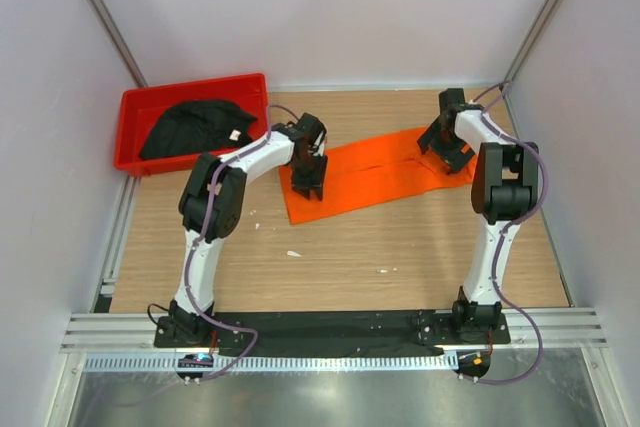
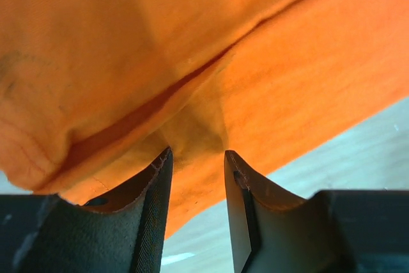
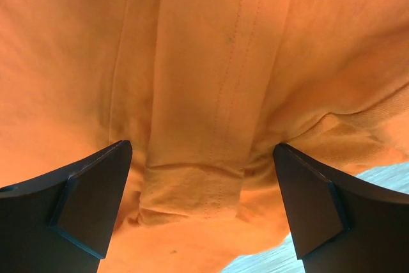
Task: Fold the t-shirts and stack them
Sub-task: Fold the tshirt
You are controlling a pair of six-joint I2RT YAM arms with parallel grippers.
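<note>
Because the orange t-shirt lies mid-table along 8-to-2 o'clock, we find the left gripper half-parted at its 8 o'clock end, hold unclear, and the right gripper gaping empty at 2.

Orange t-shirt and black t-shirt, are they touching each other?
Apart. The top view shows the black t-shirt inside the red bin and the orange t-shirt out on the table, with bare wood between them.

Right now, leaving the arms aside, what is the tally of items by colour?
orange t-shirt: 1
black t-shirt: 1
red plastic bin: 1
Total: 3
</note>
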